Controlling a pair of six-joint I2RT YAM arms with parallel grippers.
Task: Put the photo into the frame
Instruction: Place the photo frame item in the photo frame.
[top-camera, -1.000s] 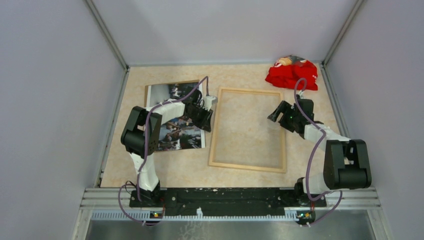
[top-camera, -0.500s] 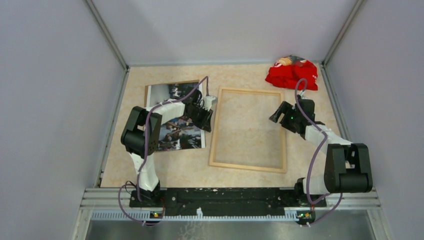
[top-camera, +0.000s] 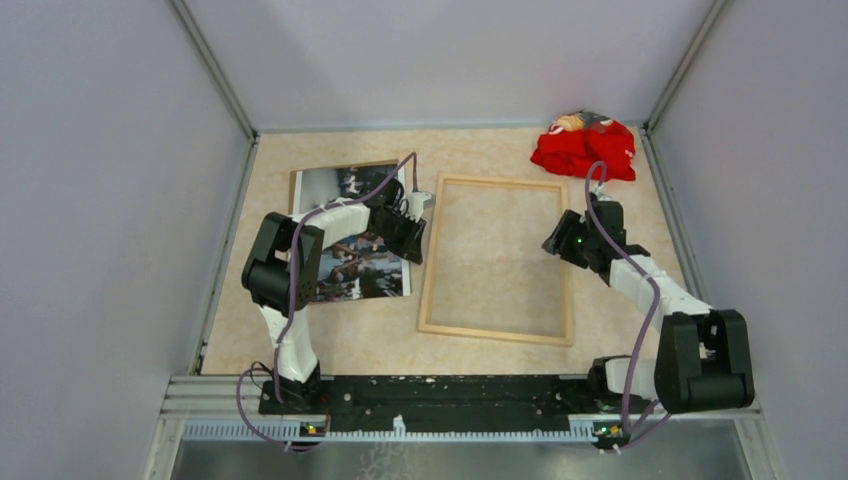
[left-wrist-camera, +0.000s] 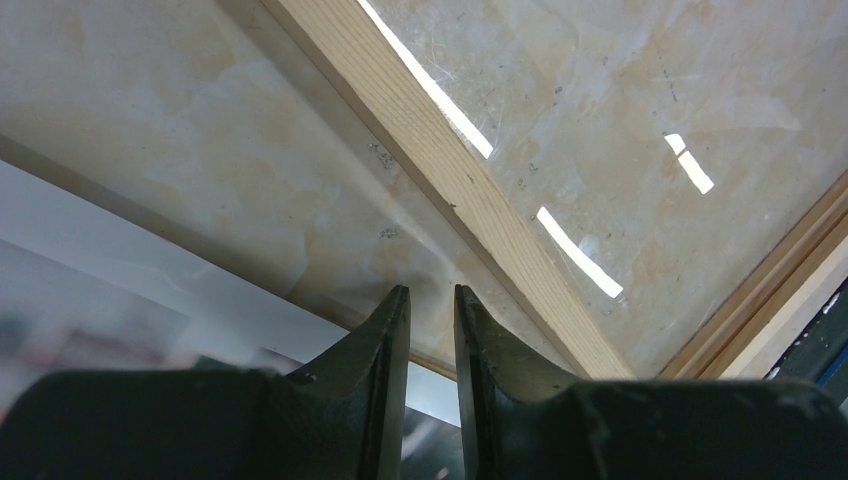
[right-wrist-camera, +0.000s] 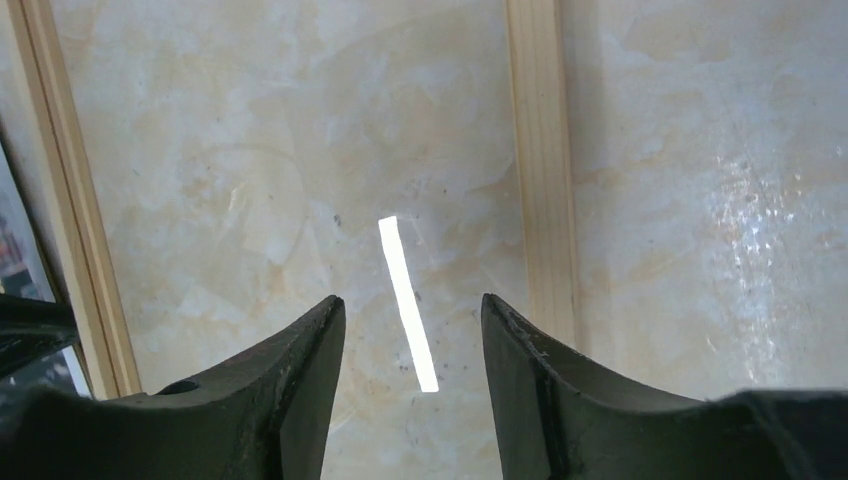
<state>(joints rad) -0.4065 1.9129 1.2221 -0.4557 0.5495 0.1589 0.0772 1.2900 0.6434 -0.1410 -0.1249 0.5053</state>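
A beige, marble-patterned table (top-camera: 500, 150) carries three things. The photo (top-camera: 335, 185) lies flat, picture side up, on the left part. Just beside it to the right, the frame (top-camera: 495, 335) lies flat, the tabletop showing through its pane. A crumpled red cloth (top-camera: 583, 150) sits in the far right corner, apart from the frame

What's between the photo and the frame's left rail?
Only a bare strip of table, with the left gripper over it near the photo's edge. The left wrist view shows this best.
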